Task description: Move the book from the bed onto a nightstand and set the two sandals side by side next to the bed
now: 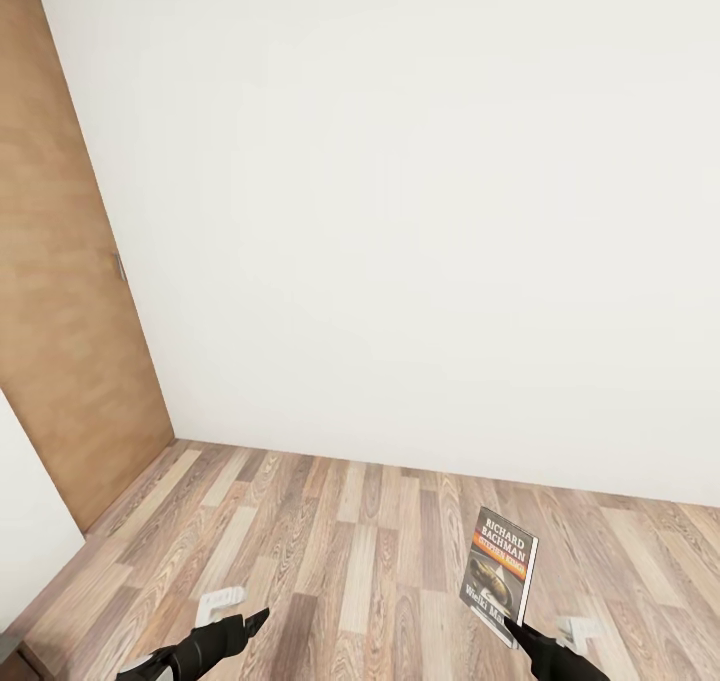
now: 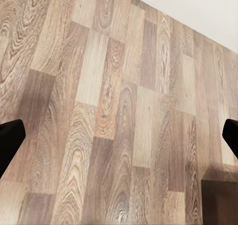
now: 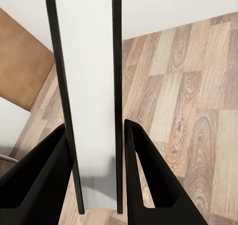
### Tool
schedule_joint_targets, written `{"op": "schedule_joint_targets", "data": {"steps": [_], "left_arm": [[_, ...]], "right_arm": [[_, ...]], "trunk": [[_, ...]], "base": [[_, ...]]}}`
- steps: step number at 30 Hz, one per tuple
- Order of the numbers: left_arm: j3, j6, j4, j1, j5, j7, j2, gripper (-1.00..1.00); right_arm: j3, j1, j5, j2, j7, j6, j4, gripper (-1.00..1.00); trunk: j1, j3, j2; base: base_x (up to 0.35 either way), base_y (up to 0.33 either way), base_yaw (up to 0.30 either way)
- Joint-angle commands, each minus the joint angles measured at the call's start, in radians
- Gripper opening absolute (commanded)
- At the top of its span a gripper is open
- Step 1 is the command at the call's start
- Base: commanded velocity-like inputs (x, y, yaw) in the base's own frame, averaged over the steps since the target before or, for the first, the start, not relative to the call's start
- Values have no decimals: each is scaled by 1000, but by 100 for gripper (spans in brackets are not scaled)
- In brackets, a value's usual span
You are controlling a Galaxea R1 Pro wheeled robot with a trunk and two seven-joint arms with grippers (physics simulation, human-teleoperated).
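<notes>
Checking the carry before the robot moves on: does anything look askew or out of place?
Nothing stands out. The book stands upright, clamped at its lower edge by the right gripper; the left gripper is open.

Black throughout, matte, with soft grey highlights along the edges. Left gripper tapering to slim pointed fingers beyond a rounded, sleeve-like black wrist. Right gripper equally dark, narrowing to a fine tip. Seen close from the right wrist: two broad, flat black fingers, wedge-shaped, with angular inner cut-outs near the base. No cables, screws or markings discernible.
</notes>
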Motion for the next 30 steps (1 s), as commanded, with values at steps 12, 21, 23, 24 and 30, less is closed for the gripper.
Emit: {"op": "schedule_joint_targets", "data": {"steps": [12,21,23,24,30], "left_arm": [[2,-4,2,-1,0,-3,0,100],[2,-4,2,-1,0,-3,0,100],[2,-4,2,-1,0,-3,0,100],[2,-4,2,-1,0,-3,0,100],[2,-4,2,-1,0,-3,0,100]], "right_arm": [[8,-2,-9,0,5,-6,4,-100],[8,-2,-9,0,5,-6,4,-100],[8,-2,-9,0,5,-6,4,-100],[8,-2,-9,0,5,-6,4,-100],[8,-2,-9,0,5,-6,4,-100]], "trunk": [[0,-3,-1],[0,-2,-1],[0,-1,-1],[0,1,-1],[0,9,-1]], "base": [[0,0,0],[0,0,-1],[0,0,-43],[0,0,-56],[0,0,-72]]}}
